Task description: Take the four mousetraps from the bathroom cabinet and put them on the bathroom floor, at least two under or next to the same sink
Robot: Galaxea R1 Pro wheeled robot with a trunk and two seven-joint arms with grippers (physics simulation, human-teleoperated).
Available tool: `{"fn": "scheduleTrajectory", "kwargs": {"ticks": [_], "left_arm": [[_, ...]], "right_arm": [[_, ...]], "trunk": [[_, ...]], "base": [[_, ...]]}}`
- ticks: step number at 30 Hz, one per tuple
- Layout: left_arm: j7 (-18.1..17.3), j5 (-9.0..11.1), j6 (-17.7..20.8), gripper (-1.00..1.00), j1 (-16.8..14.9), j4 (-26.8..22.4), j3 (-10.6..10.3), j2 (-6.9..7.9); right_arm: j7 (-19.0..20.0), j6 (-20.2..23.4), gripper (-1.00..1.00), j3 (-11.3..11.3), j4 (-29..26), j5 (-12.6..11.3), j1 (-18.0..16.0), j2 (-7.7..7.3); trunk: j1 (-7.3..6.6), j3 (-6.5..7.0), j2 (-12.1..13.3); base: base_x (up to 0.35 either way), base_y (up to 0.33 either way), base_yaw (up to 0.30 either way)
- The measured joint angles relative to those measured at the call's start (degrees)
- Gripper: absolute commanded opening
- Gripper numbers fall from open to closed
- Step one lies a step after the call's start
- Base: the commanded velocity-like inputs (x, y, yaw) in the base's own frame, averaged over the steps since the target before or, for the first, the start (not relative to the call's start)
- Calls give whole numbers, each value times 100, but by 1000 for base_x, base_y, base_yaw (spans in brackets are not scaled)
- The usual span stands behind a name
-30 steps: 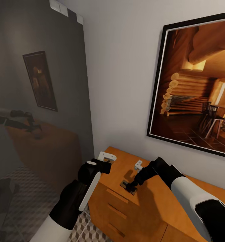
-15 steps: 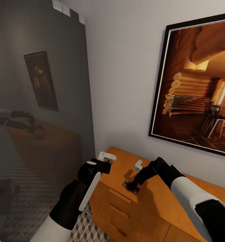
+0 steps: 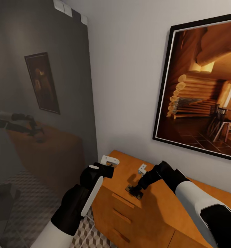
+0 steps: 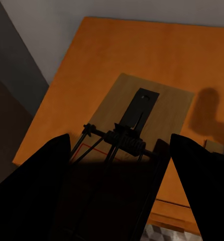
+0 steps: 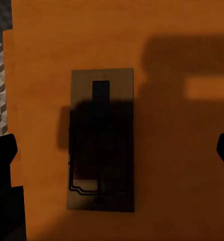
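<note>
A mousetrap (image 5: 102, 140) lies flat on the cabinet (image 3: 153, 210) top near its front edge, right gripper (image 3: 135, 188) spread wide above it, holding nothing; a skewed descent could nudge it off.

The cabinet (image 3: 153, 213) looks like smooth orange-brown wood with a satin sheen, its bar handles of the same wood. The mousetrap (image 5: 103, 138) is a matt tan board, paler and duller than the cabinet top, carrying a flat black metal plate and thin black wire; another mousetrap (image 4: 137, 120) shows a coiled black metal spring. The floor (image 3: 89, 237) is tile printed in a cube pattern. The arms are glossy white and matt black plastic. The picture (image 3: 201, 86) has a smooth black frame.
</note>
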Motion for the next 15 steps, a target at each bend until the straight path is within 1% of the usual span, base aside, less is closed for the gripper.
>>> {"fn": "scheduleTrajectory", "kwargs": {"ticks": [3,8,15], "left_arm": [[1,0,0,-100,0,0,0,0],[1,0,0,-100,0,0,0,-1],[1,0,0,-100,0,0,3,0]], "right_arm": [[-1,-1,100,0,0,0,0,0],[-2,-2,100,0,-1,-1,1,-1],[-8,-2,100,0,0,0,0,0]], "trunk": [[0,0,0],[0,0,0],[0,0,0]], "base": [[0,6,0],[0,110,0],[0,20,0]]}}
